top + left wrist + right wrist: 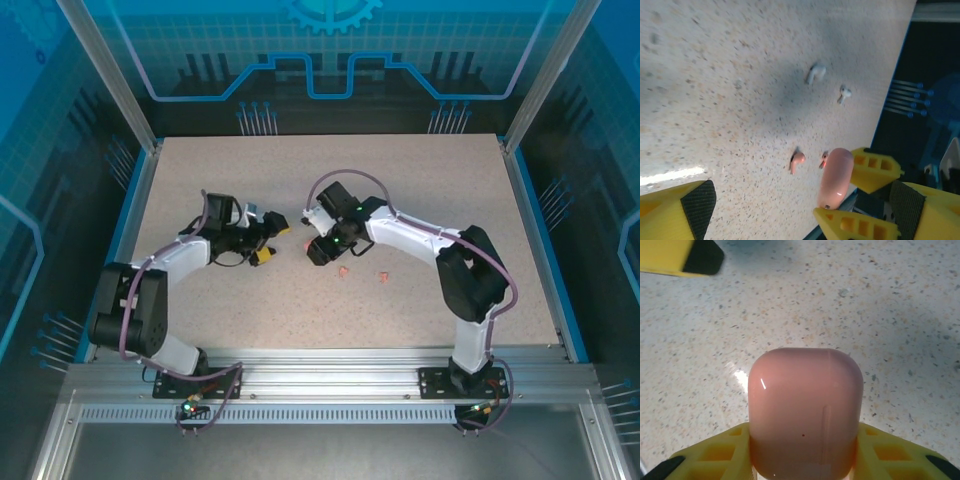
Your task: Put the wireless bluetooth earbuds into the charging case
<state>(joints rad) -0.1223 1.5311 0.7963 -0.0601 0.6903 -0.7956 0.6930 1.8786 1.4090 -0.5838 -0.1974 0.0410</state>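
Pink, glossy plastic: the case (805,400) sits pinched in the right gripper (804,460), closed, while the left gripper (268,240) gapes wide, empty. Two pink earbuds (797,162) and two white earbuds (815,74) lie loose on the table (715,100) (probably light, slick, quick to skitter); best pinched across the bulb.

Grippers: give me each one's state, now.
Left gripper: open, holding nothing.
Right gripper: closed on the pink charging case.

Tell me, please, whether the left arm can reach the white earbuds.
Likely yes: the open left gripper faces the white earbuds on bare table, though the right gripper and pink case sit right in front of it.
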